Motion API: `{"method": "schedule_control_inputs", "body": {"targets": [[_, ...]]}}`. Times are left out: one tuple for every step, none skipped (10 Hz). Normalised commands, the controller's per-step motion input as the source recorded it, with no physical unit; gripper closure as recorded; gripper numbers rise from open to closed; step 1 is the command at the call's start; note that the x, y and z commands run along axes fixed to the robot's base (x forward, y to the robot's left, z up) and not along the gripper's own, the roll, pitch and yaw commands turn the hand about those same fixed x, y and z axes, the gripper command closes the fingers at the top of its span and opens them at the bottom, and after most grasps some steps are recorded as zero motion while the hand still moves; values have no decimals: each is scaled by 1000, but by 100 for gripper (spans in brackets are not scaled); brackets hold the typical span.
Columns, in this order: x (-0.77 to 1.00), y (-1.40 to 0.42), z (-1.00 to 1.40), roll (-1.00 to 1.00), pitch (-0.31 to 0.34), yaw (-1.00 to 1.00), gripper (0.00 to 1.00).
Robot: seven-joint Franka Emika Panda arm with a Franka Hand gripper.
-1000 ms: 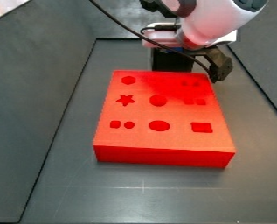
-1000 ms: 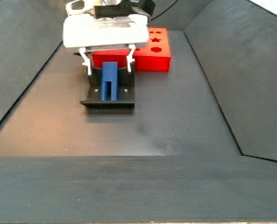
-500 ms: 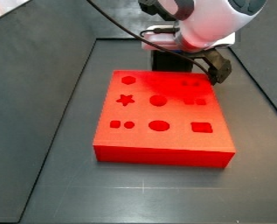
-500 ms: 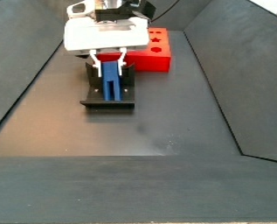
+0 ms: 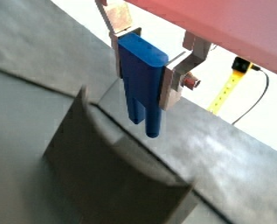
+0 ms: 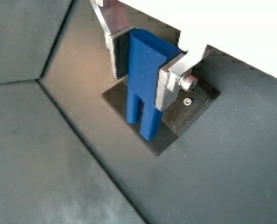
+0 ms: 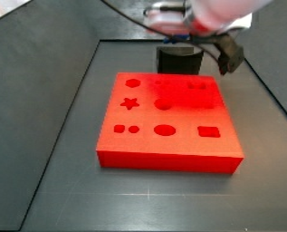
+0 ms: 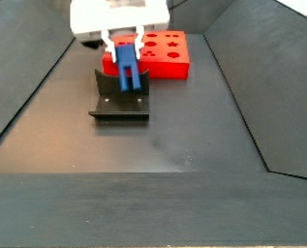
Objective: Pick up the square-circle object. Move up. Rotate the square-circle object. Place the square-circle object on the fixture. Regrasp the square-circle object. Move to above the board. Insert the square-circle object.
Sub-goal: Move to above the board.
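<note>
The gripper (image 5: 152, 63) hangs above the fixture (image 8: 119, 101), its flat silver fingers (image 6: 173, 77) pinching the square-circle object (image 5: 141, 80) from two opposite sides. The blue peg stands upright between the plates, its two leg-like ends pointing down toward the fixture. In both wrist views the dark pads press flat against the peg's sides, so the jaws are closed on it with no gap showing. In a wrist view the fixture's dark base plate (image 6: 183, 121) lies directly beneath the peg; whether the legs touch it cannot be told from there. In a side view the square-circle object (image 8: 125, 66) sits above the fixture's upright part, with the white gripper body (image 8: 114, 15) over it at the frame's edge.

The board (image 7: 165, 122) lies flat on the dark floor just beside the fixture; in a side view the fixture (image 7: 178, 60) rises as a dark block right behind the board's far edge. The board's top carries shaped holes: a star (image 7: 129, 103), several circles, small squares and a rectangle (image 7: 208, 132). Every hole that shows is empty. In a side view the board (image 8: 172, 57) sits beyond the fixture, just beside it, with a few of its holes visible on top.

A yellow tape (image 5: 229, 87) shows beyond the peg in a wrist view
</note>
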Motion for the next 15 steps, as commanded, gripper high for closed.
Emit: {"method": "schedule_control_inputs", "body": {"targets": [[-104, -98, 1000, -29, -1, 179, 100], [-102, -95, 1000, -27, -38, 154, 100], [-97, -87, 1000, -28, -73, 109, 100], [-98, -84, 1000, -27, -84, 76, 100], [-98, -76, 1000, -25, -92, 28, 100], [-97, -71, 1000, -31, -86, -2, 100], [-96, -62, 1000, -35, -61, -35, 100], [-93, -58, 1000, -39, -47, -46, 100], [-94, -48, 1000, -45, -12, -57, 100], [-93, -46, 1000, -45, 18, -60, 100], [-64, -31, 801, -49, 56, -54, 100], [-52, -23, 676, -54, 71, -47, 100], [-33, -16, 368, -58, 99, -18, 100], [-26, -13, 248, -60, 110, -5, 100], [-482, -1000, 211, -1000, -86, -156, 100]]}}
